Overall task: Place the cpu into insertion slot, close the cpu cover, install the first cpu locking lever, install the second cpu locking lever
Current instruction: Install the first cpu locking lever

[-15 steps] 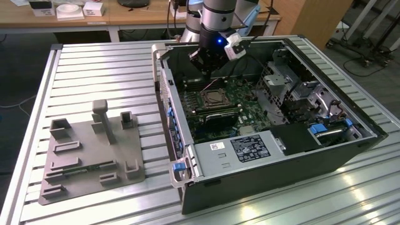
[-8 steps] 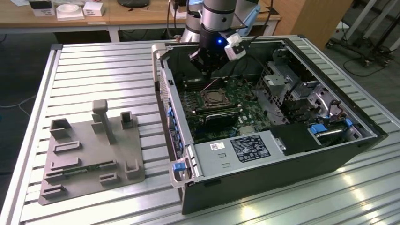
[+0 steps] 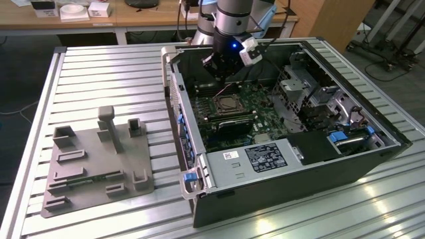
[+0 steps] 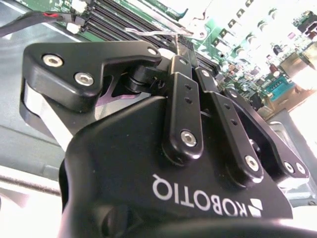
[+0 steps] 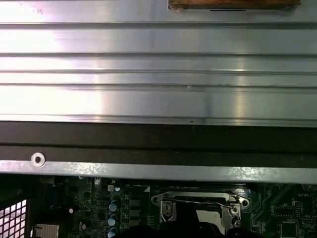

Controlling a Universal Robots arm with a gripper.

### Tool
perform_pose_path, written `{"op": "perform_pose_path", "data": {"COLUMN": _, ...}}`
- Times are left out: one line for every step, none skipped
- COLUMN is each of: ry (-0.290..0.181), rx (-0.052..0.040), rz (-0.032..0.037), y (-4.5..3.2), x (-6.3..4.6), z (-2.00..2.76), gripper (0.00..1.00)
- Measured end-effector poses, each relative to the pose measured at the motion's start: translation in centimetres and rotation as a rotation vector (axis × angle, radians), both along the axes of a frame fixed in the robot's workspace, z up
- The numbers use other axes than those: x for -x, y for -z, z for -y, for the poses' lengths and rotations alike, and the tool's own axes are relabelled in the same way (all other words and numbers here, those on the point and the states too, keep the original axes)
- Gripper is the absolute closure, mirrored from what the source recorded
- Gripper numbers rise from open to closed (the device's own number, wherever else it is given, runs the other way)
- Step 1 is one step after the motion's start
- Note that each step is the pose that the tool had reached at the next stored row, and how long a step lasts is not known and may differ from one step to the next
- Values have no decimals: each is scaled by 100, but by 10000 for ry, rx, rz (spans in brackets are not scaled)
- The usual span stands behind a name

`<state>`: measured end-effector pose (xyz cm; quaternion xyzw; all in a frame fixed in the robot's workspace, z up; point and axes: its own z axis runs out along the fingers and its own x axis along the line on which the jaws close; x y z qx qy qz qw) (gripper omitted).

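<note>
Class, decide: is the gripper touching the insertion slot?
Apart. The exterior view shows a clear gap between the gripper and the insertion slot.

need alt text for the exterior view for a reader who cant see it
The black gripper of a grey robot arm reaches down into an open black computer case, hanging over the square silvery-rimmed insertion slot on the green circuit board. The case lies on a ribbed aluminium table, with a grey plastic fixture block at the exterior view's left.
</note>
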<state>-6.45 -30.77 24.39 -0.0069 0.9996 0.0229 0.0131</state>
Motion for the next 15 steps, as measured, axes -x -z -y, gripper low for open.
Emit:
{"op": "perform_pose_path", "data": {"ry": 0, "rx": -1, "rz": 0, "y": 9, "x": -5, "z": -1, "gripper": 89}}
{"op": "perform_pose_path", "data": {"ry": 0, "rx": -1, "rz": 0, "y": 17, "x": -11, "z": -2, "gripper": 89}}
{"op": "perform_pose_path", "data": {"ry": 0, "rx": 0, "rz": 0, "y": 26, "x": -17, "z": -3, "gripper": 89}}
{"op": "perform_pose_path", "data": {"ry": 0, "rx": 0, "rz": -1, "y": 35, "x": -24, "z": -5, "gripper": 89}}
{"op": "perform_pose_path", "data": {"ry": 0, "rx": 1, "rz": -1, "y": 42, "x": -31, "z": -7, "gripper": 89}}
{"op": "perform_pose_path", "data": {"ry": 0, "rx": 2, "rz": -2, "y": 49, "x": -37, "z": -9, "gripper": 89}}
{"op": "perform_pose_path", "data": {"ry": -1, "rx": 2, "rz": -2, "y": 55, "x": -45, "z": -12, "gripper": 89}}
{"op": "perform_pose_path", "data": {"ry": -1, "rx": 1, "rz": -1, "y": 61, "x": -52, "z": -14, "gripper": 89}}
{"op": "perform_pose_path", "data": {"ry": -1, "rx": 0, "rz": 0, "y": 67, "x": -58, "z": -16, "gripper": 89}}
{"op": "perform_pose_path", "data": {"ry": 0, "rx": 0, "rz": 0, "y": 70, "x": -63, "z": -16, "gripper": 89}}
{"op": "perform_pose_path", "data": {"ry": -1, "rx": -1, "rz": 0, "y": 73, "x": -66, "z": -17, "gripper": 89}}
{"op": "perform_pose_path", "data": {"ry": 0, "rx": 1, "rz": -1, "y": 74, "x": -66, "z": -16, "gripper": 89}}
{"op": "perform_pose_path", "data": {"ry": 1, "rx": 1, "rz": -2, "y": 75, "x": -66, "z": -16, "gripper": 89}}
{"op": "perform_pose_path", "data": {"ry": -1, "rx": 0, "rz": -1, "y": 76, "x": -68, "z": -17, "gripper": 89}}
{"op": "perform_pose_path", "data": {"ry": 0, "rx": 0, "rz": 0, "y": 77, "x": -68, "z": -17, "gripper": 89}}
